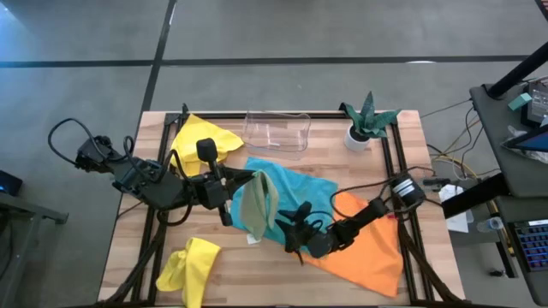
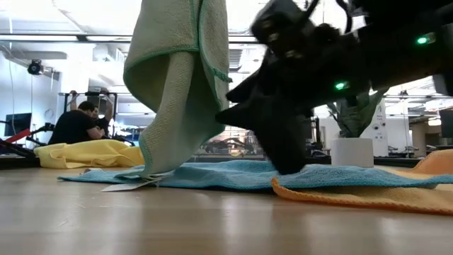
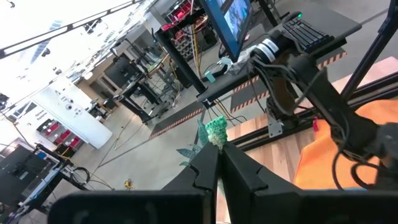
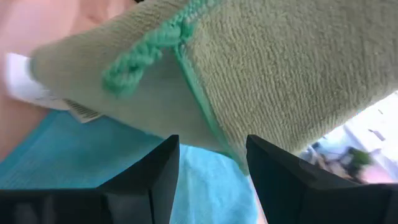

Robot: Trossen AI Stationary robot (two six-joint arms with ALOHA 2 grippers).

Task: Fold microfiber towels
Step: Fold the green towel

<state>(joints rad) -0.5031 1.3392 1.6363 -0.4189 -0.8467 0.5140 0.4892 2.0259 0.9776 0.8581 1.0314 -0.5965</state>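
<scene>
Left gripper [image 1: 250, 178] pinches sage towel [image 1: 257, 205] above blue towel [image 1: 300, 190] | right gripper [image 1: 293, 229] parted beside hem | advice: grab free corner squarely

Robotics lab: equipment racks [image 3: 124, 81], monitor [image 3: 227, 22], cables.

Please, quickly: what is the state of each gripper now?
Left gripper: closed, holding the green towel up.
Right gripper: open, at the towel's hanging edge, holding nothing.
</scene>
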